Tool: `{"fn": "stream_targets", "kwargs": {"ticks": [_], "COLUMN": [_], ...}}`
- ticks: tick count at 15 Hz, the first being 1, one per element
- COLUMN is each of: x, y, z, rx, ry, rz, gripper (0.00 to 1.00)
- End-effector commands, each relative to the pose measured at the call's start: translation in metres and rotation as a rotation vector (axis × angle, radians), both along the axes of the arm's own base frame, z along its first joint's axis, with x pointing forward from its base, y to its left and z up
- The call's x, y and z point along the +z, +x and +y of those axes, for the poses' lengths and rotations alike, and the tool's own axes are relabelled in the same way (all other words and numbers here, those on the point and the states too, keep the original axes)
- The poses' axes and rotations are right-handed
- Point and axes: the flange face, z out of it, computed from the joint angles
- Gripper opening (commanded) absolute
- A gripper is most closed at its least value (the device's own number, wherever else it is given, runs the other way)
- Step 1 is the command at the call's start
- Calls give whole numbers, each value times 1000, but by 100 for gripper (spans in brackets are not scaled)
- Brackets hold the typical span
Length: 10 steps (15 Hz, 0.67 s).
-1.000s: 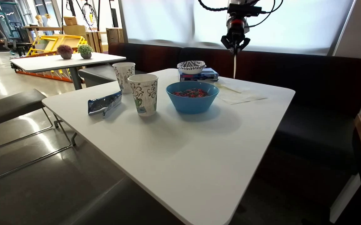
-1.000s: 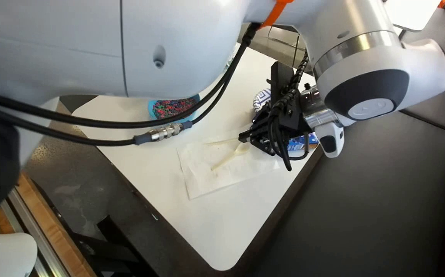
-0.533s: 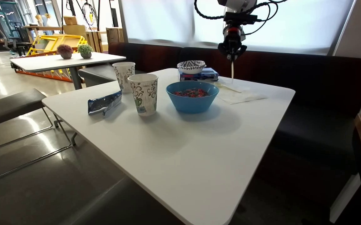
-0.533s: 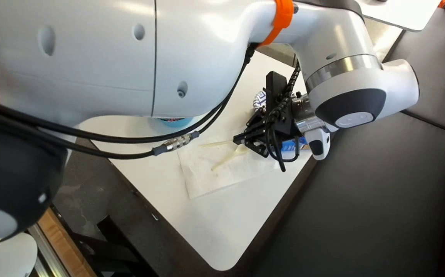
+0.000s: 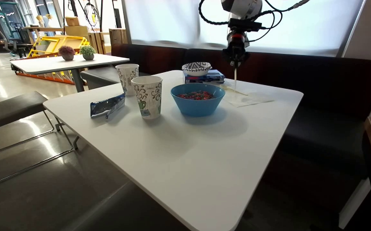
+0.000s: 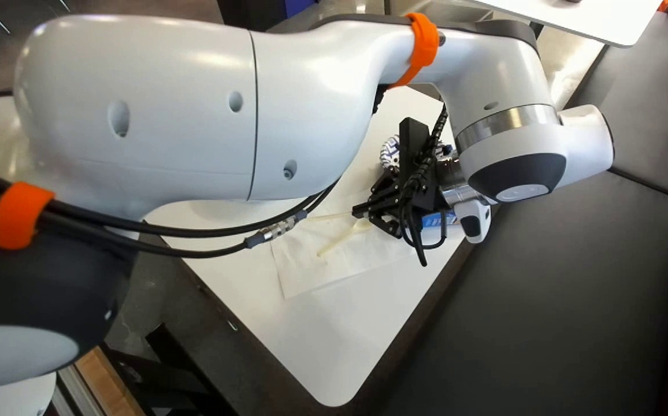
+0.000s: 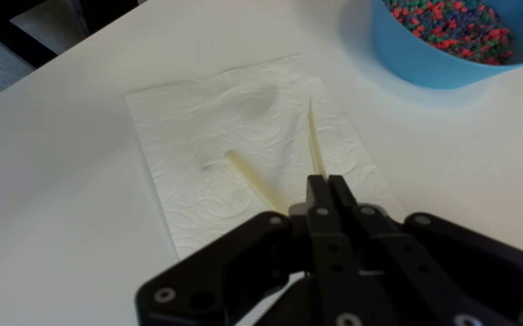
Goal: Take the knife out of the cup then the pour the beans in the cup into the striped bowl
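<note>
- White counter (image 5: 179, 154): bears paper napkin (image 7: 193, 181), blue bowl (image 5: 198, 107) and two printed cups (image 5: 148, 102); plain cup not sighted
- Small striped bowl (image 5: 196, 72): upright, on or just behind a blue box (image 5: 206, 78); pour judged outstanding
- Black jaws: drawn nearly together, pinching the knife (image 7: 314, 141); both have just come down towards the napkin, so removal is judged done and set-down under way
- Slender knife: points down above the napkin, contact unconfirmed; in an exterior view its tip a second ago showed at the counter's far edge, now lower, against the napkin
</note>
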Motion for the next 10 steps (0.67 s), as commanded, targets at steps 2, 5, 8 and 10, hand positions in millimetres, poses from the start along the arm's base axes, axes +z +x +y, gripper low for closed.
{"fn": "stream_targets", "kwargs": {"ticks": [2, 5, 8, 10], "x": [-17, -13, 16, 44], "y": [3, 4, 9, 12], "z": [-10, -10, -3, 2], "rx": [20, 40, 78, 135], "ry": [-7, -14, -9, 0], "rz": [-50, -63, -88, -136], "gripper": [1, 32, 45, 61]}}
